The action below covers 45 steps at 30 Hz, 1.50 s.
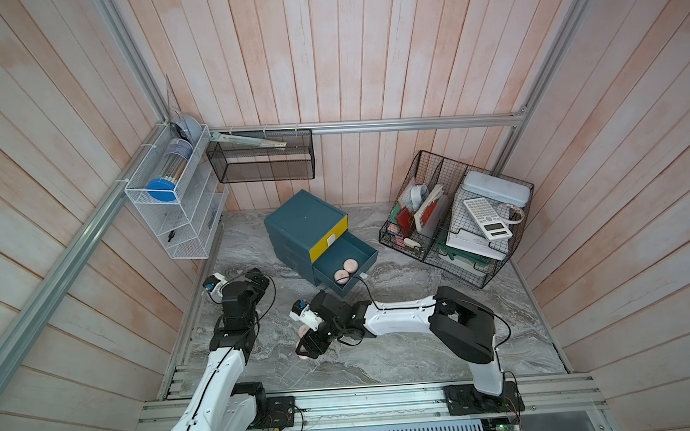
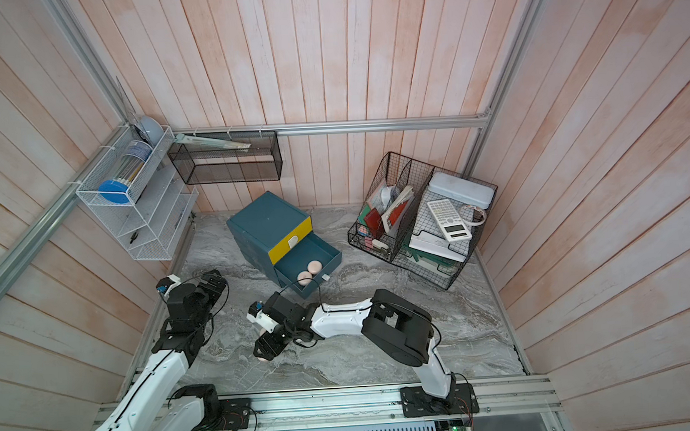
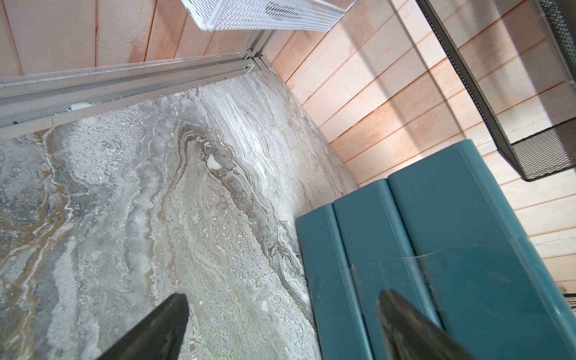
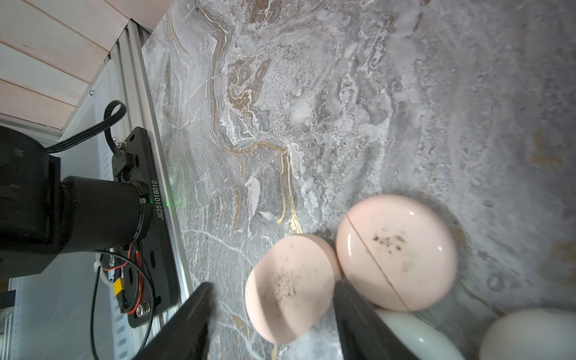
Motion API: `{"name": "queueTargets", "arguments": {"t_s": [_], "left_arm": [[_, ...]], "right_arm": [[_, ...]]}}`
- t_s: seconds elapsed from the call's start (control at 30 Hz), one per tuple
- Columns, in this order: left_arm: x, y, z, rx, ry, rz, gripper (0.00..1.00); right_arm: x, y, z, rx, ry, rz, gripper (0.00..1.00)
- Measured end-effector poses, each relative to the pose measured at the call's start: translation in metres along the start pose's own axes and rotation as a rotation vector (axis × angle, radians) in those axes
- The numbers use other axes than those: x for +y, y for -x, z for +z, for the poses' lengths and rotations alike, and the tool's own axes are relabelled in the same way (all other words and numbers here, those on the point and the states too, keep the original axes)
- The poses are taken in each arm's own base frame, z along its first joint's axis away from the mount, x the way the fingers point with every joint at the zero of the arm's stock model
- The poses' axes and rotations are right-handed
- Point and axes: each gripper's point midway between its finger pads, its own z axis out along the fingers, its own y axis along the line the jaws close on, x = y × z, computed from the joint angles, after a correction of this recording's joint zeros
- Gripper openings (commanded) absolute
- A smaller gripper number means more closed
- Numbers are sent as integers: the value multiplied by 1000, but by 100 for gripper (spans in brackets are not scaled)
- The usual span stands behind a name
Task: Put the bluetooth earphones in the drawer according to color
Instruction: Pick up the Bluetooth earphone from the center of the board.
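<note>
**Item:** pale pink pebble-shaped earphone case (image 4: pixel 290 290), lying on the grey marbled bench (image 1: pixel 421 341) and touching a second pink case (image 4: pixel 396 252)

**Relation to right gripper (image 4: pixel 272 288):** the case sits directly between the jaws. They stand apart, one clear of the case, the other set where the two pink cases meet. The case is not yet clamped. Its outline is near round, so the long axis is hard to tell.

**Nearer arm:** right

**Destination:** dark teal three-drawer cabinet (image 1: pixel 303 222). Its middle drawer (image 1: pixel 335 255) is pulled out, at 1 o'clock from the jaws in both top views, with two pink cases (image 1: pixel 352 264) already inside.

**Left gripper (image 3: pixel 282 297):** jaws wide apart and empty, beside the cabinet's flank

**Obscured:**
- Two white cases (image 4: pixel 530 333) are cut off at the frame edge.
- In both top views the right wrist covers the bench cases but for pink slivers.
- No black cases are visible.
- The contents of the shut drawers are unseen
</note>
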Motion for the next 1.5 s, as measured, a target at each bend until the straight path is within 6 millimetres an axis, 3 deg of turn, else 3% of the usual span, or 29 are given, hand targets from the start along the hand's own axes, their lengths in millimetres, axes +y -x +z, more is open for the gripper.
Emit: {"name": "queueTargets", "arguments": {"t_s": [0.33, 0.7, 0.97, 1.17, 1.5], "left_arm": [[6, -8, 1, 22, 2, -11, 100], [2, -10, 1, 33, -22, -26, 100], [2, -12, 2, 37, -24, -31, 100], [2, -11, 2, 34, -26, -36, 100], [2, -11, 2, 35, -25, -36, 100]], "right_arm": [[-8, -5, 18, 62, -128, -29, 74], [-10, 8, 40, 137, -283, -123, 75], [-13, 2, 37, 161, -360, -156, 76], [-18, -9, 28, 176, -385, -151, 68], [-21, -20, 18, 189, -419, -147, 45]]}}
